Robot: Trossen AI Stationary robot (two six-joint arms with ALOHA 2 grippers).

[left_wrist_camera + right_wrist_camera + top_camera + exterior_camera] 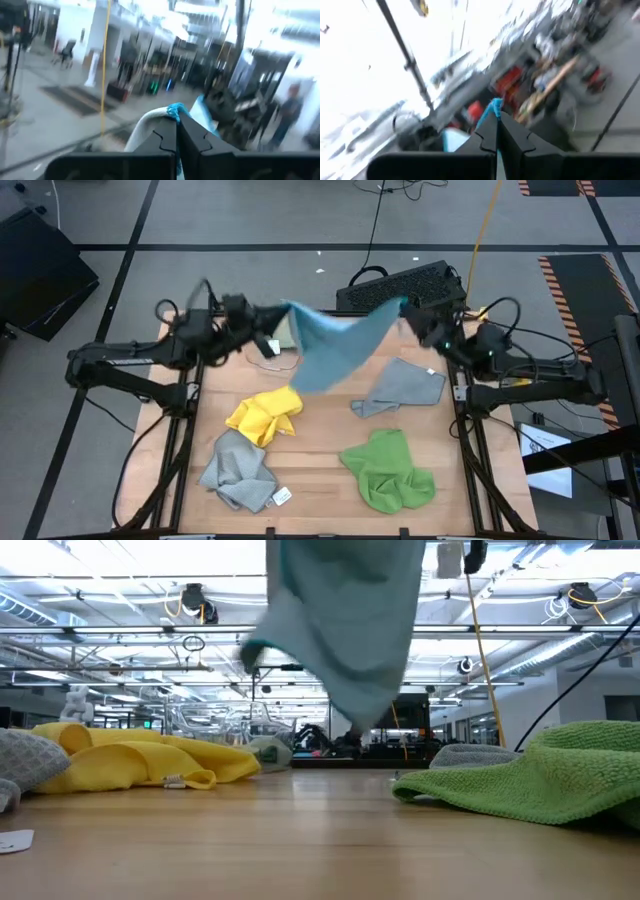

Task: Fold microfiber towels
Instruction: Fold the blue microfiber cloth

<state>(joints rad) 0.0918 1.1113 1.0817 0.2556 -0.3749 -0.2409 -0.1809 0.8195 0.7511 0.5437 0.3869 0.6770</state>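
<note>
A light blue towel point(335, 345) hangs in the air over the far half of the table, spread between my two grippers. My left gripper point(275, 315) is shut on its left end and my right gripper point(405, 308) on its right end. In the low view the blue towel point(345, 630) hangs clear of the tabletop. Crumpled on the wood lie a yellow towel point(265, 413), a grey towel point(238, 470) with a white tag, a bright green towel point(388, 470) and a second grey towel point(400, 387). A pale green towel point(285, 335) lies partly under the blue one. My left gripper pinches a corner of the blue towel point(176, 110) between its two shut fingers; a small tuft shows past the fingertips. The fingers point roughly level, toward the table's right. The cloth hangs below, clear of the table. My right gripper pinches another corner of the blue towel point(493, 106) between its two shut fingers, a tuft showing past the tips. The fingers slant upward, toward the table's left. The towel sags between the two grippers and hangs free.
A black box with a handle lies just beyond the table's far edge. The bare wood point(320, 430) in the table's middle is ringed by the crumpled towels. Cables run along the floor behind the table.
</note>
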